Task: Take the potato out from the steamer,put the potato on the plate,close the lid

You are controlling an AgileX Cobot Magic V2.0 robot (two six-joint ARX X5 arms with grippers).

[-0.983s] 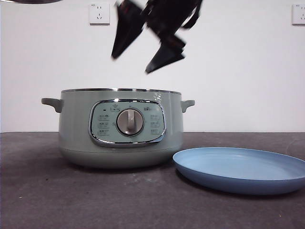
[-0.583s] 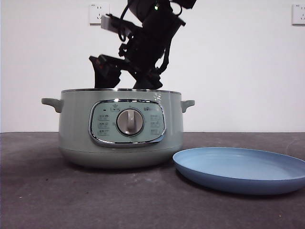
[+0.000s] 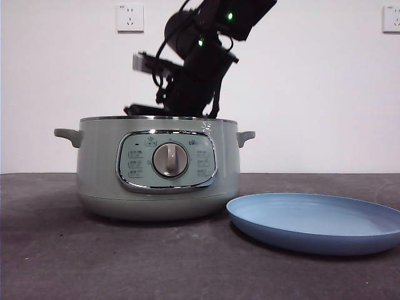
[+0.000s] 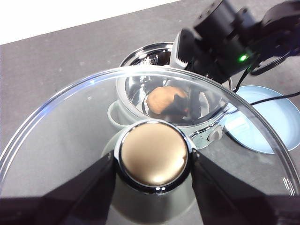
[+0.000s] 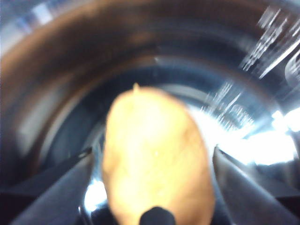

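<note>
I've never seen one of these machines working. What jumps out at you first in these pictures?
A dark arm plunges from above into the open sage-green steamer, the right gripper with its fingers spread either side of an orange-brown potato lying inside the shiny pot. The left gripper holds the clear glass lid by its knob, up and away from the pot. A wide blue plate waits bare on the dark table beside the steamer.

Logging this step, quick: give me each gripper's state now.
Left gripper: shut on the lid by its knob, held up above the steamer.
Right gripper: open, down inside the steamer, jaws either side of the potato.
</note>
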